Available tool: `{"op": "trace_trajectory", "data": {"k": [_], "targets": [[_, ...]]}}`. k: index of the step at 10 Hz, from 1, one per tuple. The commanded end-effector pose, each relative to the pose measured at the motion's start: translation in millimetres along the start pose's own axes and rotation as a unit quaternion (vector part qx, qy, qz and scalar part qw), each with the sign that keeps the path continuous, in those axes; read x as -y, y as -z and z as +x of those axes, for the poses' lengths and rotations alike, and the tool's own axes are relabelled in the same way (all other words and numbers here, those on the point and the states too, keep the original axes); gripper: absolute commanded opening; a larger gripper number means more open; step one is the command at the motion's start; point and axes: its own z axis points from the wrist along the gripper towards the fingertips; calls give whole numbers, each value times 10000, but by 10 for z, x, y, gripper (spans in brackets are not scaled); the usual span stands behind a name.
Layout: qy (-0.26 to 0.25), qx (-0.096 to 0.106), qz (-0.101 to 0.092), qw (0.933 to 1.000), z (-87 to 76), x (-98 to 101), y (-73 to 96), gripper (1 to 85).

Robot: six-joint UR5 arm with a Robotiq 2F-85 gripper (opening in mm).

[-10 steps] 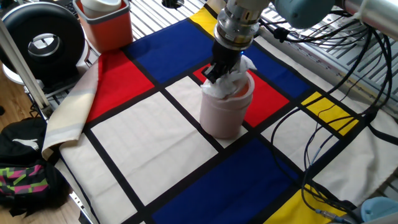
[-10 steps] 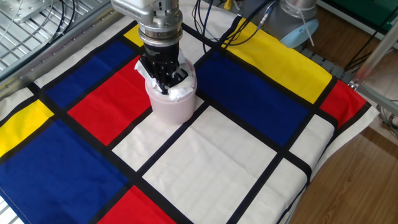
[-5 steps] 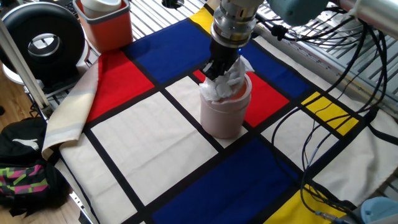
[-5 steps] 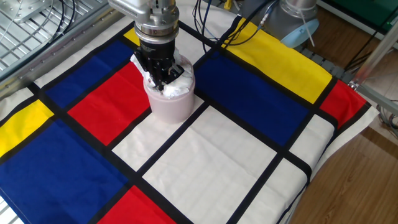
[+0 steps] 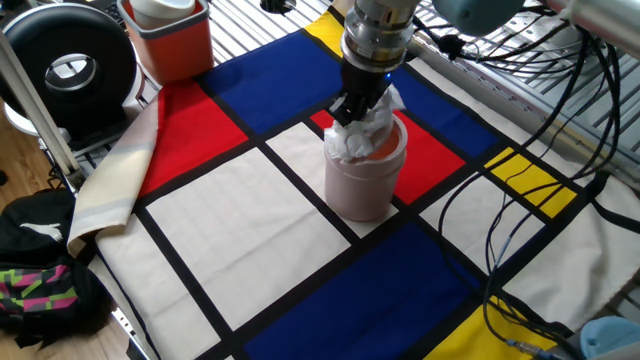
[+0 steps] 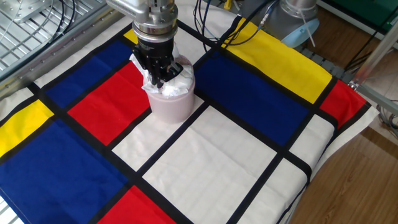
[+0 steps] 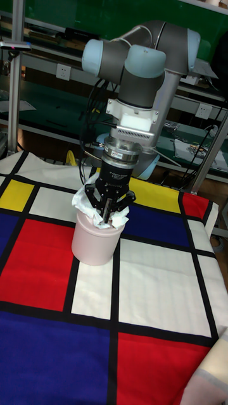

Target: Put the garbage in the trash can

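Robotics lab: metal shelving, cable bundles.

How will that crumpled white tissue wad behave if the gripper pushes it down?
The crumpled white tissue wad likely compresses easily; its loose folds bulge over the small pale pink plastic bin's rim. It may spring back, and could cling to the gripper, which touches its top. Probably very light.

Open checked cloth all around pale pink cylindrical plastic trash can; crumpled white tissue wad blocking its mouth.
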Motion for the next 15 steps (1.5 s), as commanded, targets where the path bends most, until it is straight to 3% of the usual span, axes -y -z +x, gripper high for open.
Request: {"op": "trace_trajectory", "data": {"k": [1, 9, 15], "targets": [[-31, -2, -27, 10000, -17, -13, 53, 197], [-41, -106, 28, 9999, 44, -36, 212, 193], [-66, -207, 191, 9996, 189, -26, 429, 197]]}}
